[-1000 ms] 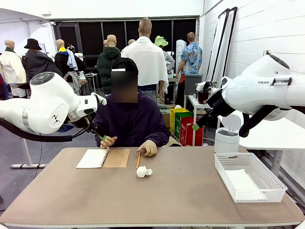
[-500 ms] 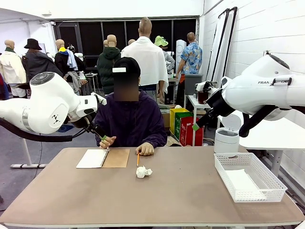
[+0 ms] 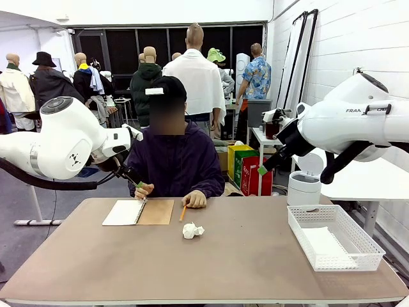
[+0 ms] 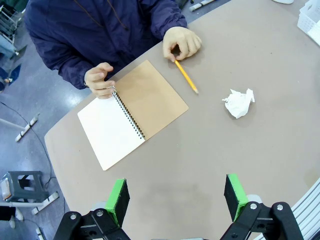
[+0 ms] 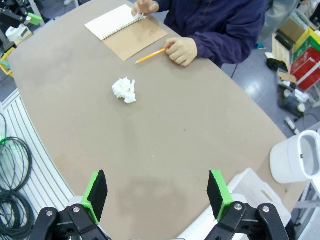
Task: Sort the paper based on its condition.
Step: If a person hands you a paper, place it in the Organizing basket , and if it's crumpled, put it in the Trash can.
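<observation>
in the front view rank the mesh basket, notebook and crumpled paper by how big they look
1. mesh basket, largest, though it sits nearer the camera
2. notebook
3. crumpled paper, smallest

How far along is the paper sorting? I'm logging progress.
Done: one flat sheet seems to lie in the basket. In hand: nothing; left gripper and right gripper hang open above the table. Left: the crumpled paper on the table, unsorted.
</observation>
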Tool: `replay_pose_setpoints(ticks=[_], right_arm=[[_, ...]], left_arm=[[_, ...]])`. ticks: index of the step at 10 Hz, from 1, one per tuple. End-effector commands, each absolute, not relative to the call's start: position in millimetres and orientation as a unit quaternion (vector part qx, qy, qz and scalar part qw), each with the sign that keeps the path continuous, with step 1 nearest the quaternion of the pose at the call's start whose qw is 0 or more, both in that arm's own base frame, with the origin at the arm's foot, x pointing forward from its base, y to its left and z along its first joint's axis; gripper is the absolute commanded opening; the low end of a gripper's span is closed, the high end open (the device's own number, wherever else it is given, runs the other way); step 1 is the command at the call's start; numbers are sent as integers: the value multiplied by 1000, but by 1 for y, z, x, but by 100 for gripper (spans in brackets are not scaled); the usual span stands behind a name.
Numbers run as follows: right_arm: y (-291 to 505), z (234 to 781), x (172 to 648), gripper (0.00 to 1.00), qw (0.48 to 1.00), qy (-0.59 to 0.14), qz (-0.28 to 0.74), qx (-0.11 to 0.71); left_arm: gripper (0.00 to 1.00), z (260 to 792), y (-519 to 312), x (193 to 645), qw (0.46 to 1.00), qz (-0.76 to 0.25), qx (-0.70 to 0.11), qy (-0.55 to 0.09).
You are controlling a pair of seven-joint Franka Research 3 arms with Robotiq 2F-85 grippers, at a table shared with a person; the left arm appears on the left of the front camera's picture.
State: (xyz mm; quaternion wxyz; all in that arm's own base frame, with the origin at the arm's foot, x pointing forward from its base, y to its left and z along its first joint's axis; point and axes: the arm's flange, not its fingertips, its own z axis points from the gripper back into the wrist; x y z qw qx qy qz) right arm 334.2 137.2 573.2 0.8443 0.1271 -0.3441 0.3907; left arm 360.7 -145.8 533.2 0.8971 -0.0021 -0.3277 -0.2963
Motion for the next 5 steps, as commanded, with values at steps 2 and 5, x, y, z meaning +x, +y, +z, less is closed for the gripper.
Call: replay_pose_setpoints(ticks=[2,5], right_arm=[[176,572,345,100,831,-344,426,98],[238,554,355,100,799,-334,494,78]], left_arm=[[100,534,-145,363,898,-295,-3,-326],[100,534,-145,363,898,-295,-3,-326]])
